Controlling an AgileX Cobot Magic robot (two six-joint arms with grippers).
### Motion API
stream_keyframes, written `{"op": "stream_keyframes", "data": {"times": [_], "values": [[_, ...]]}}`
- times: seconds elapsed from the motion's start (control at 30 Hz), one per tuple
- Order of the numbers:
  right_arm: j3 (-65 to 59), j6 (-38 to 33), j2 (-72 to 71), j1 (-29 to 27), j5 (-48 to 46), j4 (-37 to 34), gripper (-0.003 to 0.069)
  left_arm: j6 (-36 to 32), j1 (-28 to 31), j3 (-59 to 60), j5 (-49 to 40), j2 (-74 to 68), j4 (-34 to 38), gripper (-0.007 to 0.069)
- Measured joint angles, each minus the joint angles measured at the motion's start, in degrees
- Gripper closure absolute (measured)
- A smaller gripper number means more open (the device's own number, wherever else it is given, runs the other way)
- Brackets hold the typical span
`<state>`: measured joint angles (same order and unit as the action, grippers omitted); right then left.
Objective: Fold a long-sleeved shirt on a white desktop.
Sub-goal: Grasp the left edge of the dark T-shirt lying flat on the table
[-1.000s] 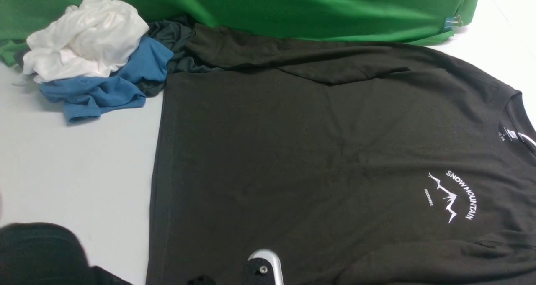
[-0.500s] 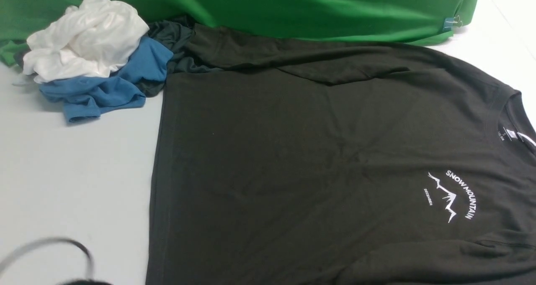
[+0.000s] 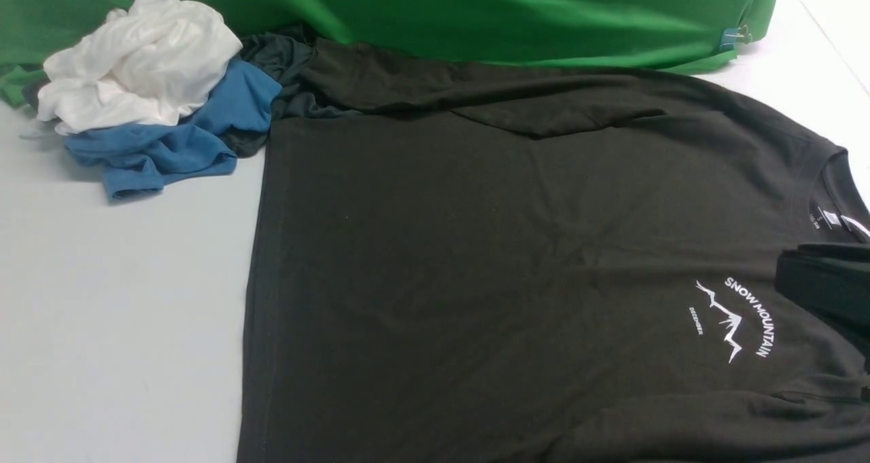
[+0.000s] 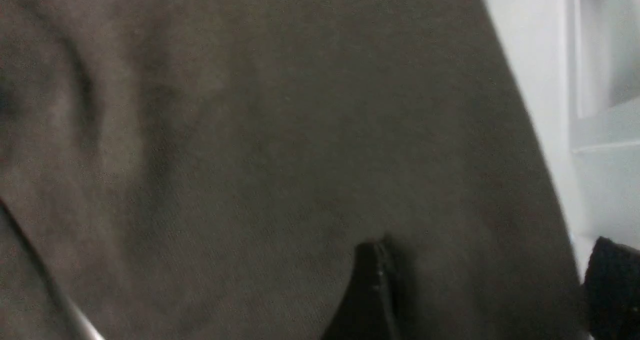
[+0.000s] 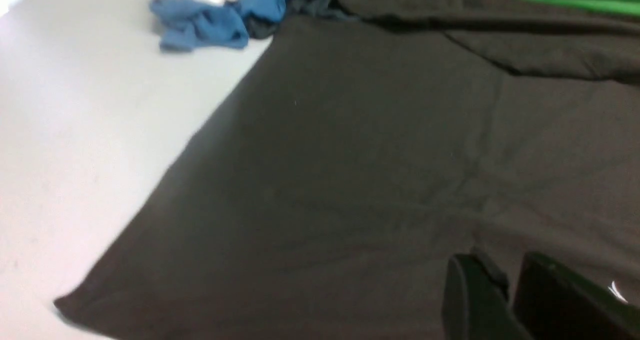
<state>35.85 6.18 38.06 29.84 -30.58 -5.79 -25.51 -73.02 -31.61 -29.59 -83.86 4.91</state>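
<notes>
shirt [image 3: 476, 266] flat on desk [image 3: 115, 300], face up, filling centre and right of front view. hem runs down centre-left, collar [image 3: 832, 191] at right edge, print [image 3: 737, 317] lower right. one sleeve [image 3: 544, 103] folded across the shirt's upper edge, along green backdrop [image 3: 510, 14]. upper left: heap of white [image 3: 136, 62], blue [image 3: 177, 136] and dark grey [image 3: 279, 55] garments, the grey one touching the sleeve end.

left claw [image 4: 492, 290]: spread wide just over the shirt near its edge, nothing between the fingers [image 4: 372, 290].

right claw [image 5: 510, 300]: high over the shirt beside the print, dark blur at front view's right edge. fingers close, narrow gap. can't tell if cloth is pinched.
</notes>
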Motion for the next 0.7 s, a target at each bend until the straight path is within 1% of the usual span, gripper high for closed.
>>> {"op": "stream_keyframes", "data": {"times": [0.1, 0.17, 0.2, 0.23, 0.27, 0.3, 0.33, 0.37, 0.43, 0.47, 0.5, 0.6, 0.7], "values": [[0.07, -0.14, 0.0, 0.0, 0.58, 0.07, 0.0504, 0.2, 0.0, -0.13, 1.73, -1.27, -0.59, 0.0112], [0.47, -0.14, -0.07, 0.0, 0.63, 0.07, 0.0503, 0.33, 0.0, -0.15, 2.24, -1.68, -1.18, 0.0173], [0.51, -0.14, -0.07, 0.0, 0.57, 0.07, 0.0503, 0.39, 0.0, -0.15, 2.3, -1.76, -1.29, 0.018], [0.89, -0.14, -0.07, 0.0, 0.03, 0.07, 0.0502, 0.54, 0.0, -0.24, 2.3, -1.76, -2.02, 0.0239], [1.36, -0.14, -0.07, 0.0, -0.8, 0.07, 0.0501, 0.59, 0.0, -0.32, 2.23, -1.8, -2.24, 0.0279], [2.07, -0.14, -0.07, 0.0, -2.2, 0.07, 0.0501, 0.79, 0.05, -0.51, 1.96, -1.75, -2.36, 0.0363], [2.33, -0.14, -0.07, 0.0, -2.85, 0.09, 0.0501, 0.78, 0.05, -0.57, 1.81, -1.75, -2.36, 0.0374], [3.11, -0.18, -0.07, 0.0, -4.47, 0.09, 0.0501, 0.97, 0.05, -0.69, 1.37, -1.61, -2.07, 0.0427], [4.83, -0.32, -0.07, 0.0, -7.69, 0.14, 0.0501, 1.35, 0.05, -0.91, 0.17, -1.35, -1.84, 0.051], [6.74, -0.59, -0.07, 0.0, -12.5, 0.49, 0.05, 1.76, 0.0, -1.42, -2.47, -0.72, -1.76, 0.0573], [7.25, -0.8, -0.01, 0.0, -13.12, 0.5, 0.05, 1.9, 0.0, -1.47, -2.81, -0.65, -1.76, 0.058], [10.46, -3.49, 1.08, 0.0, -25.05, 1.85, 0.0496, 4.31, 0.0, -2.52, -7.95, 1.91, -2.28, 0.0588], [10.85, -9.78, 3.86, 0.0, -33.52, 2.76, 0.0493, 6.12, 0.0, -4.37, -12.29, 5.64, -2.55, 0.0588]]}}
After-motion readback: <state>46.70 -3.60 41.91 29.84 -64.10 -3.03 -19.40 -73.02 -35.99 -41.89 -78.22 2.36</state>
